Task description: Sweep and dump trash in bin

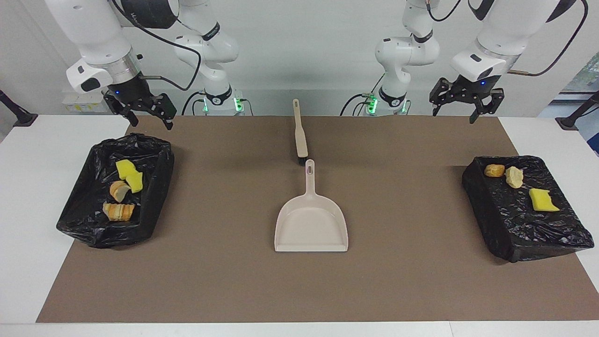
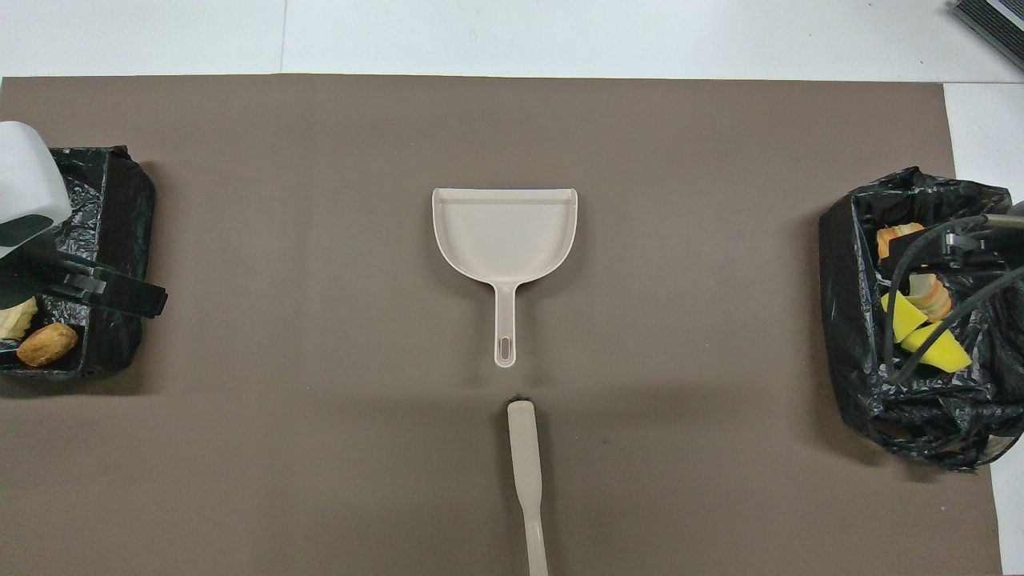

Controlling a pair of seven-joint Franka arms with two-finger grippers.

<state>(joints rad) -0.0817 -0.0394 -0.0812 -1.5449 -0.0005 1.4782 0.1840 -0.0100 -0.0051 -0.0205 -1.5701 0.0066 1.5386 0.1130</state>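
Note:
Several trash pieces lie in the black-lined bin (image 1: 79, 220) at the right arm's end: yellow sponge chunks (image 1: 129, 174) and bread bits (image 1: 118, 210). A brown bread bit (image 1: 494, 170), a pale one (image 1: 514, 177) and a yellow sponge (image 1: 543, 200) lie on a black-bag-covered box (image 1: 514, 234) at the left arm's end. The beige dustpan (image 1: 311, 224) lies mid-mat, empty, with the brush (image 1: 299, 133) just nearer to the robots. My left gripper (image 1: 461, 110) is open and empty, up over the mat's edge. My right gripper (image 1: 150, 119) is open and empty, over the bin's rim.
A brown mat (image 1: 224, 281) covers most of the white table (image 1: 28, 234). In the overhead view the left gripper (image 2: 96, 292) covers part of the box (image 2: 120, 208), and the right arm's cables hang over the bin (image 2: 848, 320).

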